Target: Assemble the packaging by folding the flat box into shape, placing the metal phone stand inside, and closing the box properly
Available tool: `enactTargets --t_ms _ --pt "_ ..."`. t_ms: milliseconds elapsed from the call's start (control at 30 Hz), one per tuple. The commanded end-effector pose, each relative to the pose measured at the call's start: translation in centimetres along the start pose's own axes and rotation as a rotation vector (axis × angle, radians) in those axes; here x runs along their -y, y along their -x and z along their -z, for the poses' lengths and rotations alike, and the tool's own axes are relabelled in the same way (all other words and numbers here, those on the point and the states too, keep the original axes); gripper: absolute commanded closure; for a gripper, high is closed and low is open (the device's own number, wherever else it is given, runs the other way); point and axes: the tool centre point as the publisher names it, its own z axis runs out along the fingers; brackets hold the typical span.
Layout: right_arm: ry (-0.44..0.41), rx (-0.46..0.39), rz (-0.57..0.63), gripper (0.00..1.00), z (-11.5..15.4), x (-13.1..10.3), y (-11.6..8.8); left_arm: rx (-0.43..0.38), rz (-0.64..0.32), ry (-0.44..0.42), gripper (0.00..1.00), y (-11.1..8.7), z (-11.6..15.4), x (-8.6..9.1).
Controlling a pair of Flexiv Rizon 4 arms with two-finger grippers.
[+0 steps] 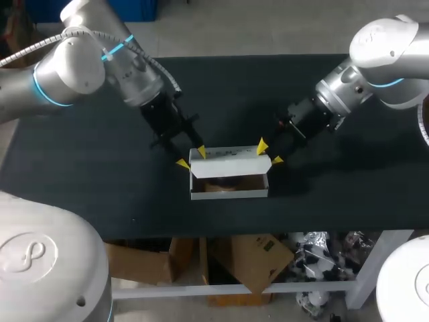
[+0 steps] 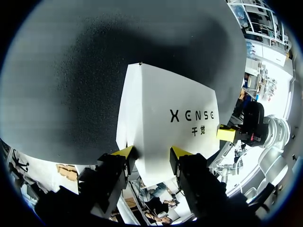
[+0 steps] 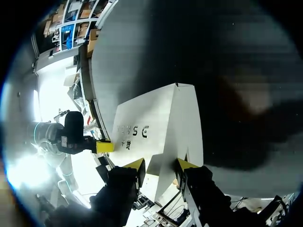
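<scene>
The white cardboard box (image 1: pixel 230 176) is sitting near the middle of the black counter (image 1: pixel 80 174), its long axis running left to right between the two arms. Its top is lying open, and its printed white lid panel (image 1: pixel 228 155) is standing up along the far long side. A dim brownish shape (image 1: pixel 224 185) is lying inside. It is probably the metal phone stand, though it is too dark to be sure.

The left gripper (image 1: pixel 192 158) is sitting at the lid's left end, fingers spread, one yellow tip outside the box end and the other behind the lid. In the left wrist view the lid panel (image 2: pixel 165 127) is filling the space just ahead of that gripper (image 2: pixel 152 152), its lower edge running in between the spread fingers. The right gripper (image 1: pixel 269 153) is mirroring this at the right end. Its wrist view is showing the box's folded corner (image 3: pixel 175 123) running between that gripper's (image 3: pixel 160 164) spread fingers. Whether either pair is actually pressing the card, I cannot tell.

Neither arm is the nearer one — each is holding station at its own end. Judging from this, closing is the step in hand, and the lid is needing to swing forward and down, away from both arms, across the box's short axis.
</scene>
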Motion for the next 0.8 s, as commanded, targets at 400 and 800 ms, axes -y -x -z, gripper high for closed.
enactTargets --t_ms 400,800 --pt "-0.015 0.001 0.001 0.56 0.31 -0.19 -0.69 0.008 0.011 0.017 0.52 -0.5 0.37 0.2" --pt "-0.028 0.002 -0.001 0.56 0.39 -0.29 -0.87 0.003 0.021 0.031 0.52 -0.91 0.62 0.34"
